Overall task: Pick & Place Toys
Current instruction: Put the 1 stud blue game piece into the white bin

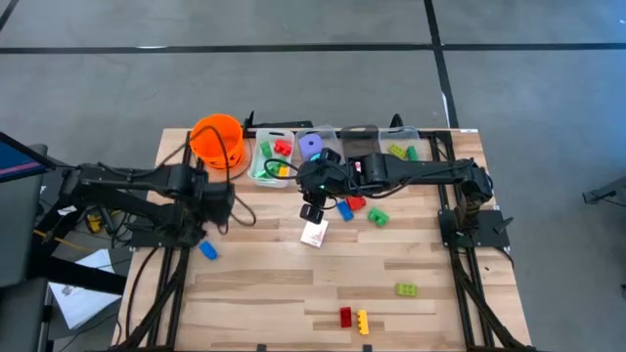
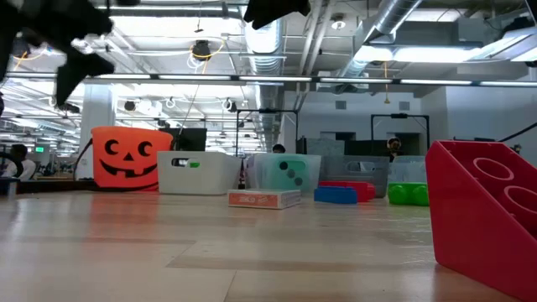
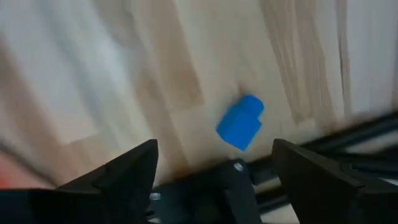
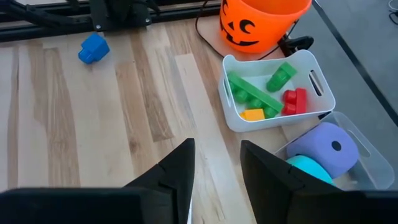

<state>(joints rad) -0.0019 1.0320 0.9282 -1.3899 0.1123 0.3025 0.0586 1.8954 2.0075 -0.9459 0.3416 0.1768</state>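
Hovering with fingers apart, left claw (image 3: 214, 165) clears blue brick (image 3: 240, 122) near table edge (image 1: 159, 186).

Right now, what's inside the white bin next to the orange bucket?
The white bin holds a long green brick, a smaller green brick, a red brick and a yellow-orange brick. Anything lying beneath them is covered.

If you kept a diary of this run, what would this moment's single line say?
left claw: open, above blue brick lying on table | right claw: empty, near card | orange bucket: at back
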